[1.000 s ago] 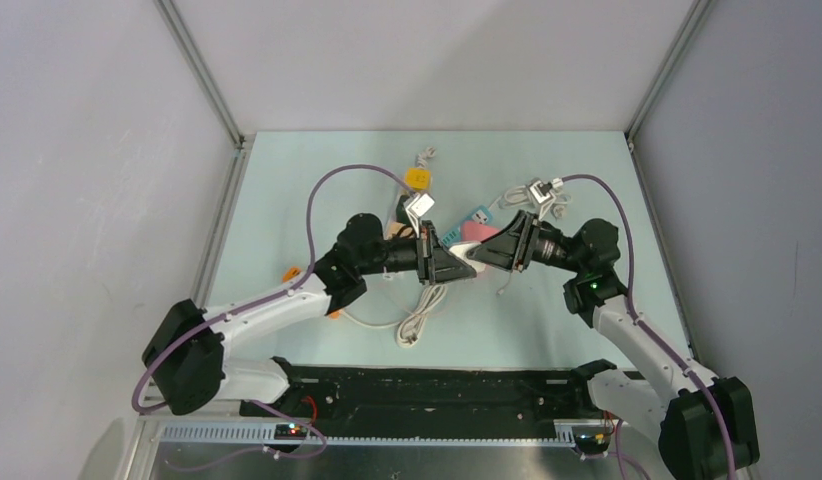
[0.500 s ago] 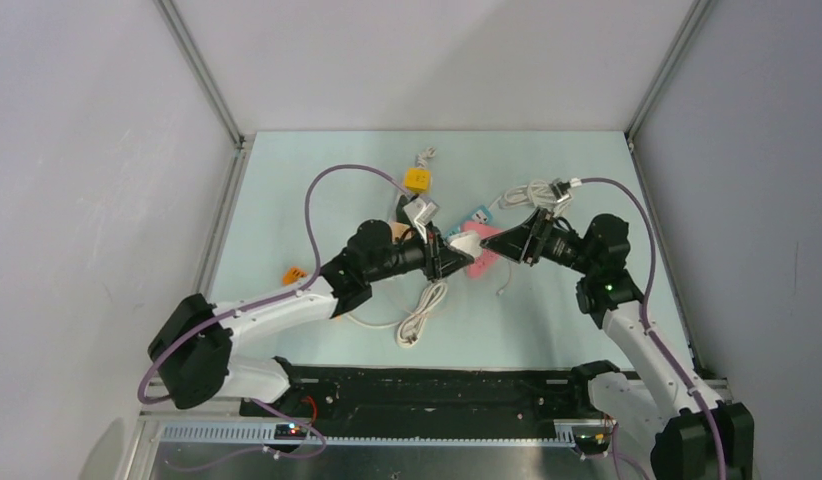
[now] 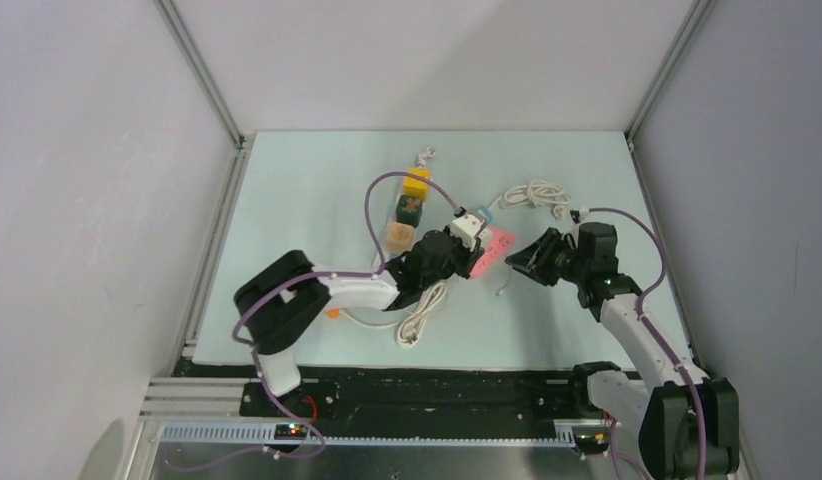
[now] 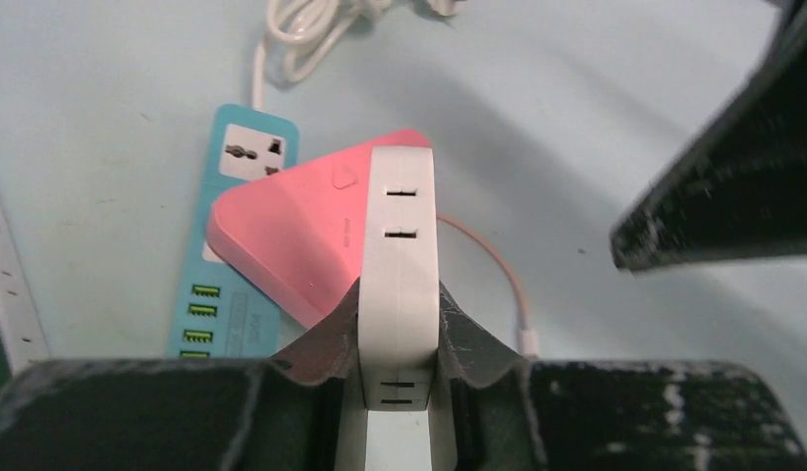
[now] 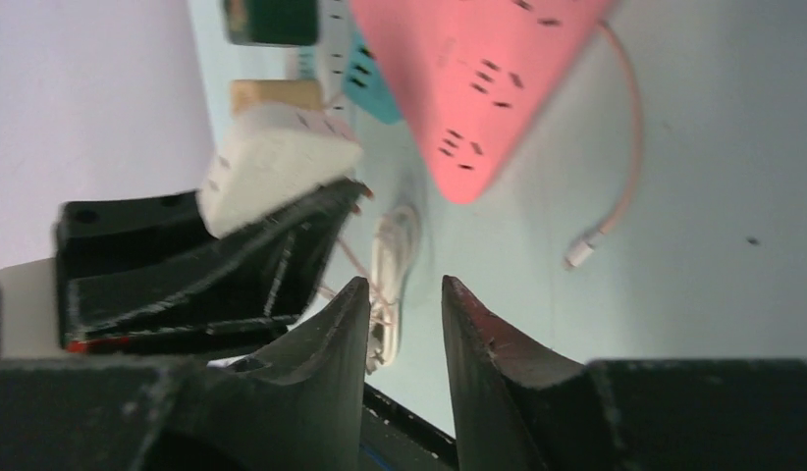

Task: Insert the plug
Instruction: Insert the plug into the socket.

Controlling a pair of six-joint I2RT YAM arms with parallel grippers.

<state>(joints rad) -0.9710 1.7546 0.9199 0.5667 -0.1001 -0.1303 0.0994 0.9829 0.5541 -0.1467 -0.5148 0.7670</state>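
- White power strip lies left of centre on the table, running toward the far edge, with three coloured plug blocks seated along it. A coiled white cable lies closer to the near edge.
- Left gripper is clenched on the white plug adapter. The adapter sticks straight out past the gripper, its long axis in line with it and its slotted face toward the wrist camera.
- Pink power strip sits just beyond and below the adapter, lying across a teal power strip. I cannot tell whether the adapter touches the pink one.
- The left arm is much the nearer of the two. The coming move looks like a short press onto the pink strip's sockets, once the adapter's prongs, hidden here, are lined up.
- Pink cable trails off the strip toward the table's near edge, out of that path.
- Right gripper hovers just right of the pink strip, jaws a little apart with nothing between them. It is near enough to crowd the approach.
- White cable bundle lies toward the far right corner, well apart.
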